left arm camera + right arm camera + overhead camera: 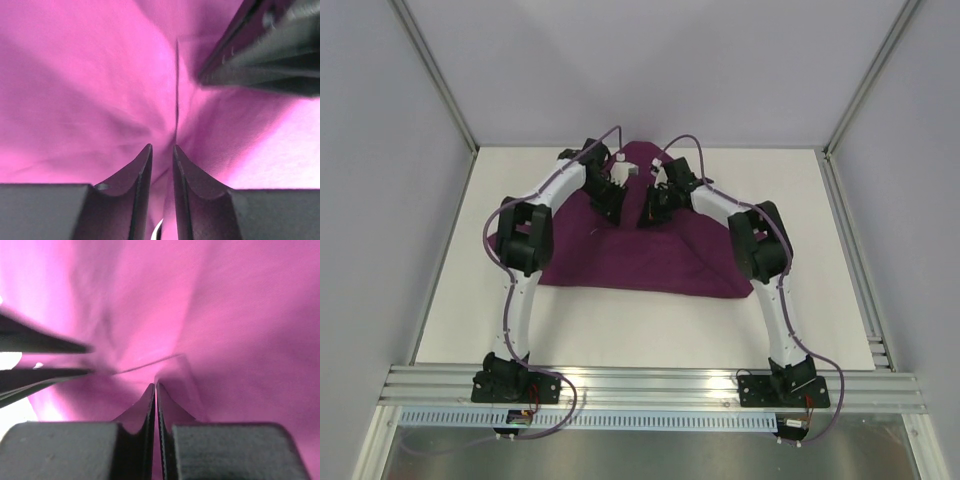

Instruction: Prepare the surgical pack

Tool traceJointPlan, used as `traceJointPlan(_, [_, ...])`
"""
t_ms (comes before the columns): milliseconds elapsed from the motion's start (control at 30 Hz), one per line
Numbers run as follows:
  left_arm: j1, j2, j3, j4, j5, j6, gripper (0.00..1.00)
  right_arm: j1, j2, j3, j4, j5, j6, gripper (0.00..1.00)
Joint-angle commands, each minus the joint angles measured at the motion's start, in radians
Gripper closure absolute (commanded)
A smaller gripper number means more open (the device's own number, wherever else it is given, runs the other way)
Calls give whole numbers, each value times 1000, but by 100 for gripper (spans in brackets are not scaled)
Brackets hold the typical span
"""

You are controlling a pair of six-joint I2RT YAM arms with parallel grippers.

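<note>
Left end effector [162,152] part open, right end effector [156,389] seemingly pinching surgical pack [620,262], widest left-right

White left arm [520,305] and right arm [775,310] bear black joints [530,240], lilac cables [487,235], dark curved claw fingers [137,185].

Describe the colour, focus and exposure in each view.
Top external: even light, sharp, the surgical pack reads deep plum. Left wrist: fabric washed to bright magenta, soft, the right gripper at upper right blurred. Right wrist: same magenta cast, even softer, a blown-out white patch at the left edge.
</note>
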Motion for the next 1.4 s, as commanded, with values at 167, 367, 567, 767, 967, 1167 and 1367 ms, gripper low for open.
traceJointPlan(167, [17,-236,80,-47,-137,14,67,-52,-275,74,-250,619,-94,91])
traceJointPlan(367, [66,-530,-343,-43,-55,61,68,-35,-511,-292,-297,670,-108,97])
traceJointPlan(567, [64,-627,-626,-29,-147,106,69,51,-668,-494,-335,719,-45,99])
traceJointPlan(767, [64,-582,-718,52,-212,109,68,83,-683,-672,-208,518,67,99])
traceJointPlan(967, [66,-456,-672,112,-207,100,68,59,-585,-760,-87,541,127,100])
traceJointPlan(1167, [77,-393,-692,149,-209,98,66,56,-597,-743,-127,636,109,100])
traceJointPlan(1367, [77,-411,-668,98,-172,95,60,56,-660,-657,-230,707,57,99])
